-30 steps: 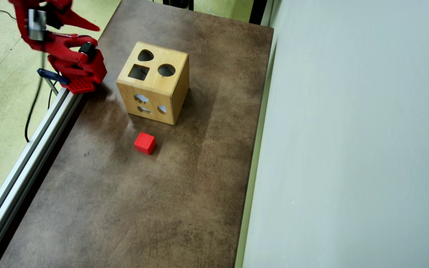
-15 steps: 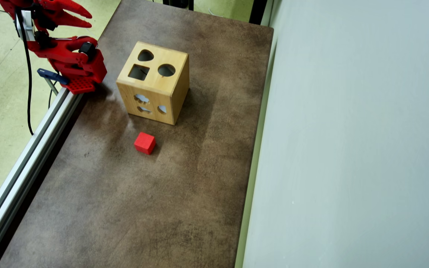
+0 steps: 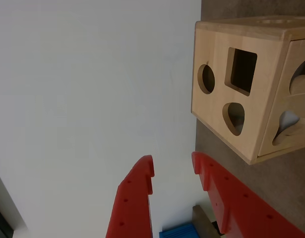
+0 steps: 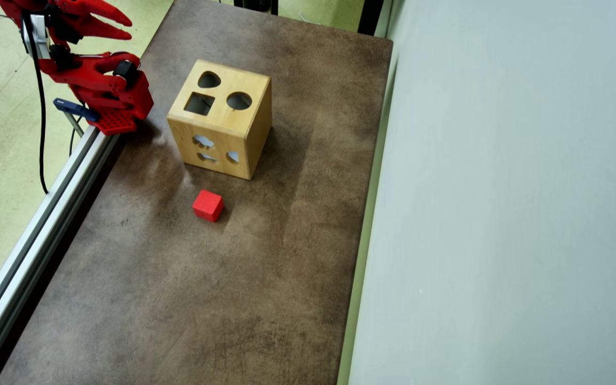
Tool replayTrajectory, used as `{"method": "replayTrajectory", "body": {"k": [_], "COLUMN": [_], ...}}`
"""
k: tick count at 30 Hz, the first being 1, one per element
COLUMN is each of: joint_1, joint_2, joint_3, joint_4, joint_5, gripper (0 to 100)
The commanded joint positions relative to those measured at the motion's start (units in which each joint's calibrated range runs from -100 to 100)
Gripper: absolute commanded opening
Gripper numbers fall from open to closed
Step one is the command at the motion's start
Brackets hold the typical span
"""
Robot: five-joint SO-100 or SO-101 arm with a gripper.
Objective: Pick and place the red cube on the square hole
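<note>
The red cube [image 4: 208, 205] lies on the brown table, just in front of the wooden box [image 4: 221, 120] in the overhead view; it is out of the wrist view. The square hole [image 4: 199, 103] is on the box's top face, beside a round cutout and a teardrop cutout, and it shows in the wrist view too as the square hole [image 3: 242, 71]. My red gripper [image 4: 126, 30] is raised at the far upper left, well apart from box and cube. In the wrist view the gripper [image 3: 173, 165] is nearly closed and nothing sits between its fingers.
An aluminium rail [image 4: 46, 208] runs along the table's left edge, with the arm's red base [image 4: 115, 104] clamped at its top. A pale grey wall [image 4: 506, 192] borders the table on the right. A black cable [image 4: 40, 123] hangs off the left side.
Over the last second the gripper swung and closed at the upper left; since half a second ago it has barely moved. Cube and box have stayed put.
</note>
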Motion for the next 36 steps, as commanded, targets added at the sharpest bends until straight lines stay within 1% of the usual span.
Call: {"method": "replayTrajectory", "body": {"k": [1,13,16,18,25,30,33,36], "joint_1": [0.36,0.59,0.66,0.66,0.66,0.66,1.70,6.53], "joint_2": [0.43,1.88,6.63,11.22,30.75,40.60,44.34,47.14], "joint_3": [-0.24,-0.60,-1.49,-5.16,-26.90,-36.56,-37.36,-37.45], "joint_4": [0.49,0.41,0.41,0.41,0.41,0.41,0.41,0.41], "joint_5": [0.10,0.34,0.34,0.34,0.39,0.68,3.57,8.25], "gripper": [13,13,13,13,13,13,13,13]}}
